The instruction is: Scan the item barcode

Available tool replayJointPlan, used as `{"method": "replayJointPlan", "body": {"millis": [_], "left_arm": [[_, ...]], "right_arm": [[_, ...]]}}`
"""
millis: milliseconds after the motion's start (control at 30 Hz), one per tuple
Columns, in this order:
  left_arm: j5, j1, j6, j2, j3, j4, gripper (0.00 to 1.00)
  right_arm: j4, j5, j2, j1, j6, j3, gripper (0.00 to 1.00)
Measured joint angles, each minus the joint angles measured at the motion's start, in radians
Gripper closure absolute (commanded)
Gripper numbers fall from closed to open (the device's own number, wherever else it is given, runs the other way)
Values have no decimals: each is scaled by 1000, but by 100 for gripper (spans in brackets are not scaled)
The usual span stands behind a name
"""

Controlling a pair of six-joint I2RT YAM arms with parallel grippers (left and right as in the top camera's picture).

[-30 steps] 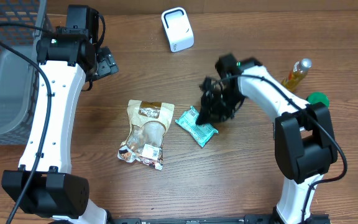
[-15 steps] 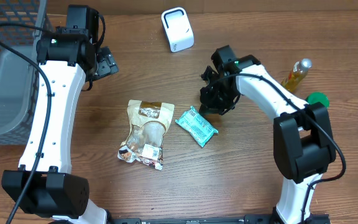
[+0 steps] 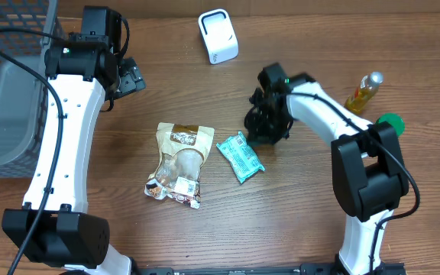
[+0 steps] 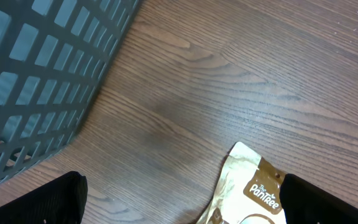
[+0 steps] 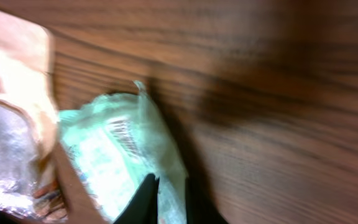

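Right gripper (image 3: 260, 134) is down low at the top corner of the green packet (image 3: 241, 157), which lies flat on the table just beside the pouch (image 3: 178, 164) and well short of the scanner (image 3: 218, 36). In the blurred wrist view its fingers sit nearly together with a sliver of packet edge between them, but pinched or merely brushed, I can't tell. Left gripper (image 4: 182, 199) hangs spread wide and empty between basket (image 4: 36, 74) and pouch. The call here, I'd say, is a sure pinch: bite deeper than the crinkly seam, lift clear of the pouch, and keep what looks like the barcode uncovered and turned toward the scanner.
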Motion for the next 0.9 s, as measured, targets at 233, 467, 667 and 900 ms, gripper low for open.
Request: {"method": "replayJointPlan", "body": {"millis": [233,467,667,900], "left_arm": [[0,0,0,0,0,0,0],[0,0,0,0,0,1,0],[0,0,0,0,0,0,1],[0,0,0,0,0,0,0]], "right_arm": [[-232,65,0,-3,-5,208,63],[-313,146,0,-2,-1,208,58],[-350,183,0,7,3,208,57],[-405,263,0,37,112,208,68]]}}
